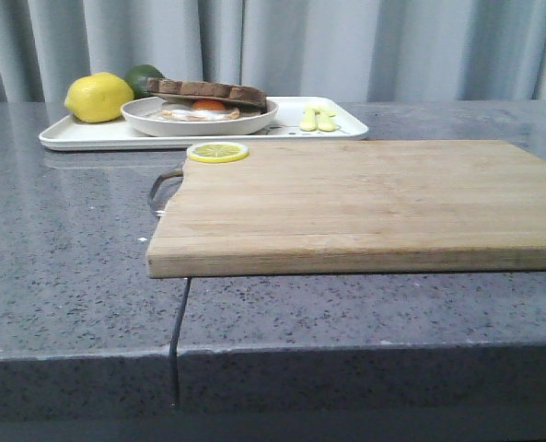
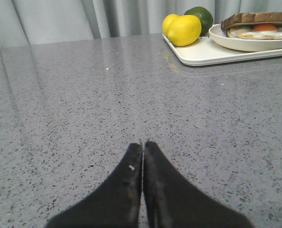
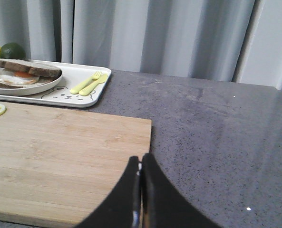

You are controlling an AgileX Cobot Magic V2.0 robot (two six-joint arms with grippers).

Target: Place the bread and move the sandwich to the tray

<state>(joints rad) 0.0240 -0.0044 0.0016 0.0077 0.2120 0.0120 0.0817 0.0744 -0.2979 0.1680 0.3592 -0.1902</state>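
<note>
Resting on its round white plate (image 1: 199,121), the sandwich (image 1: 206,98) sits in the upper left of the front view, already inside the tray (image 1: 79,136); the top slice of bread (image 1: 208,90) lies tilted over the fried egg, so both named steps appear complete. A lemon (image 1: 98,97) and a lime (image 1: 145,76) occupy the tray's left end, and pale yellow cutlery (image 1: 317,119) lies at its right end, leaving the plate the middle ground. A lemon slice (image 1: 217,152) lies on the far left corner of the wooden board (image 1: 365,203), which fills the centre and right of the frame and carries nothing else.

Neither arm appears in the front view. In the left wrist view the left gripper (image 2: 143,145) points low across the bare grey counter (image 2: 83,104), fingers pressed together on nothing, with the tray in the upper right of that frame. In the right wrist view the right gripper (image 3: 141,159) is likewise closed and empty, hovering over the board's near right edge. Both poses read as withdrawn, well apart from the tray.
</note>
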